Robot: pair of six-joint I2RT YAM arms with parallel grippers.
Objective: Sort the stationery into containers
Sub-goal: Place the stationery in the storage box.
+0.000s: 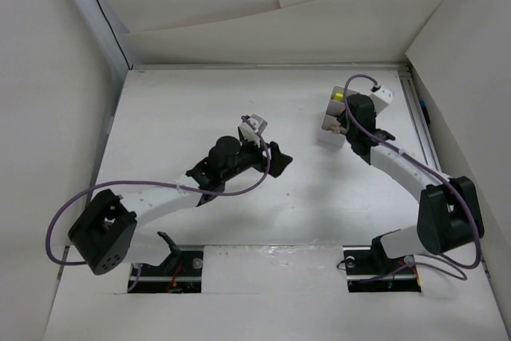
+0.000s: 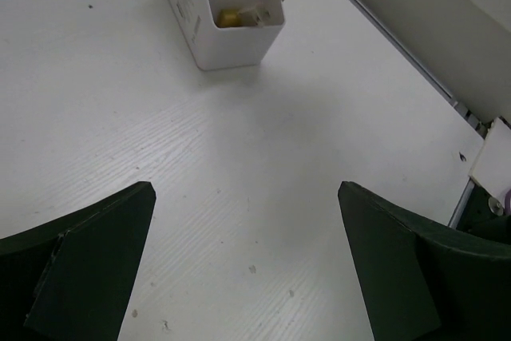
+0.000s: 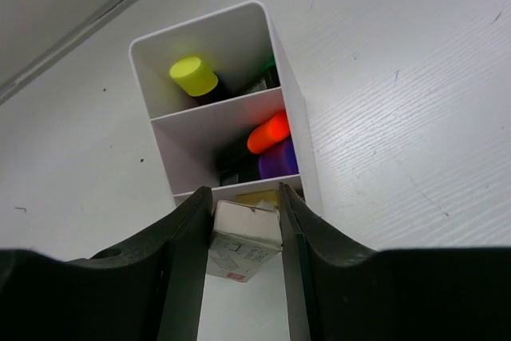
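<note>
Smooth rectangular three-celled white tub (image 3: 215, 45); right gripper (image 3: 245, 197) pinching pale boxy piece (image 3: 243, 249); left gripper (image 2: 246, 193) spread wide, empty.

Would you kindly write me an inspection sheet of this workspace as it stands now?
Surface: table white, wood-grained, with a few dark specks.
Job's things: tub has three parts; yellow cap in the far one, orange cap and purple cap in the middle one; box, small and white, over the near one.
Clutter: nothing seen.
Grippers: right gripper shut on the box; left gripper open, empty, above the table.
Cables: purple cables loop from each arm.
Surroundings: white cardboard walls left, back and right.
</note>
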